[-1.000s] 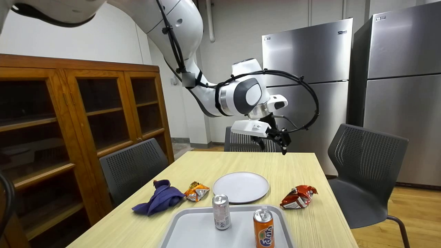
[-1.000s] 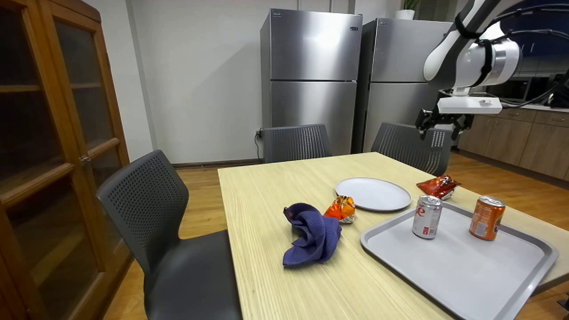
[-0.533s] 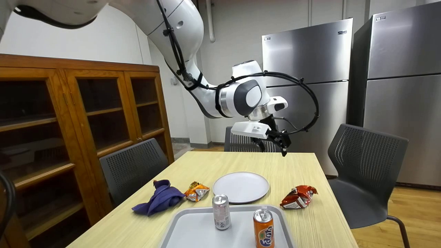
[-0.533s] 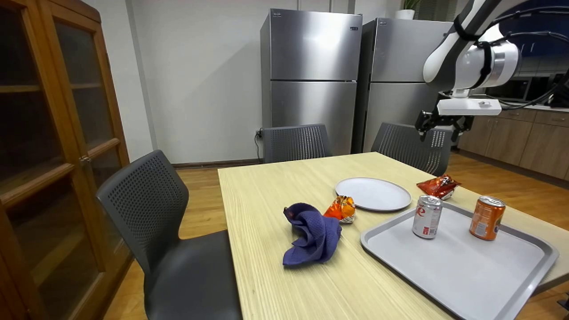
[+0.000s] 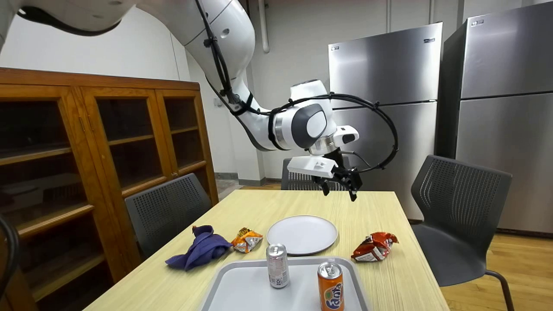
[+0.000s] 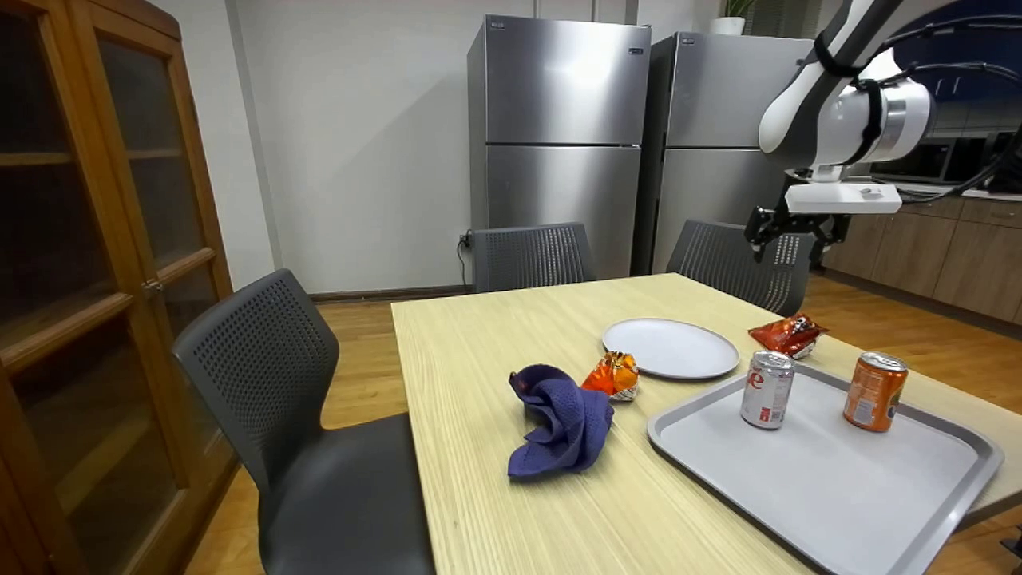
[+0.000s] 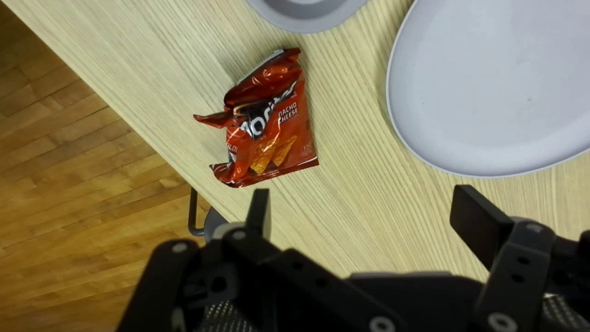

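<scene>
1. Well, the red chip bag [image 7: 272,124] lay on the pale table [image 7: 355,152], between the plate [image 7: 498,92] and the table's edge, its long axis running roughly up the wrist view, bottom seam toward the gripper [image 7: 362,203].
2. It looked glossy and crumpled to me, lettered "Nacho Cheese" above pictured chips.
3. Fingers spread wide, the gripper hung above the table, apart from the bag, which sat beyond one fingertip [image 7: 257,212] in the wrist view.

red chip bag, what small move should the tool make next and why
I'd probably shift the tool sideways toward the red chip bag, without lowering yet. In the wrist view it is open with nothing between its fingers, and the bag lies toward the picture's left, not centred between them; both exterior views show the tool raised clear of the table.
</scene>
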